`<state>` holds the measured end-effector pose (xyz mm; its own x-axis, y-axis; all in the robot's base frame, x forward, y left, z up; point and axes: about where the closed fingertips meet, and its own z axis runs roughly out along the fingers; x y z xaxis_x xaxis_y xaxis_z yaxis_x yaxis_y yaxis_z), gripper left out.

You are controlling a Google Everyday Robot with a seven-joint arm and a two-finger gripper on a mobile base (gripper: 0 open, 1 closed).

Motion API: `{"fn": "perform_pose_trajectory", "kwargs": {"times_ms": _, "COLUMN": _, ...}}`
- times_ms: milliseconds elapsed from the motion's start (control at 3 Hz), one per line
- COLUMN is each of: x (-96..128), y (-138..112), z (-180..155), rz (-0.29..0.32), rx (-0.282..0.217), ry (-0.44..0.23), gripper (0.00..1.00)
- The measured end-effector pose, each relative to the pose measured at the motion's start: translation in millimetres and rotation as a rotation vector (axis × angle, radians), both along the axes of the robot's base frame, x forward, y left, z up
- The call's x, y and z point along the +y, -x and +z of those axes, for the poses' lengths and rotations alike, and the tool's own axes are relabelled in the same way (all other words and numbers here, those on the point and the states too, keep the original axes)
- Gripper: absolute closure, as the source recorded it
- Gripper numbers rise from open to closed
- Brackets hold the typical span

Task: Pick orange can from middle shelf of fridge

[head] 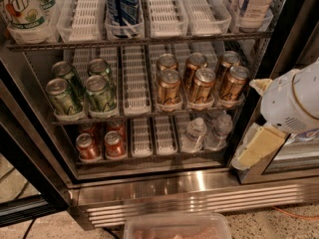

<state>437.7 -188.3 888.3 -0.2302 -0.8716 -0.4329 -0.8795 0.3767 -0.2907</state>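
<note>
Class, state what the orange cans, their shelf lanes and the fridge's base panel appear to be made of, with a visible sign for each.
Orange cans: likely metal, coppery gloss, silver tops. Lanes: seemingly whitish ribbed plastic, matte. Base panel: apparently stainless steel, bright reflections. The gripper hangs right of the middle shelf.

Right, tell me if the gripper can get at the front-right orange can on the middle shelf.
Probably yes. The gripper hangs outside the fridge, low and right of the orange can, which stands at the front of the middle shelf with nothing before it.
</note>
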Motion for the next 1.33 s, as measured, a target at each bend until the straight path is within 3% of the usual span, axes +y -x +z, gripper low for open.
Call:
{"fn": "perform_pose_trajectory", "kwargs": {"times_ms": 333, "x": 2, "y": -9, "z": -12, "rz": -0.031, "rx": -0.04, "ry": -0.046, "gripper": 0.0}}
{"fn": "perform_pose_trajectory", "kwargs": {"times_ms": 667, "x": 6, "y": -26, "z": -36, "rz": -0.072, "rx": -0.113, "ry": -0.105, "gripper": 0.0}}
{"fn": "perform_pose_trajectory", "kwargs": {"times_ms": 1333, "x": 7, "y": -66, "z": -47, "rz": -0.177, "rx": -0.265, "ry": -0.234, "gripper": 0.0}}
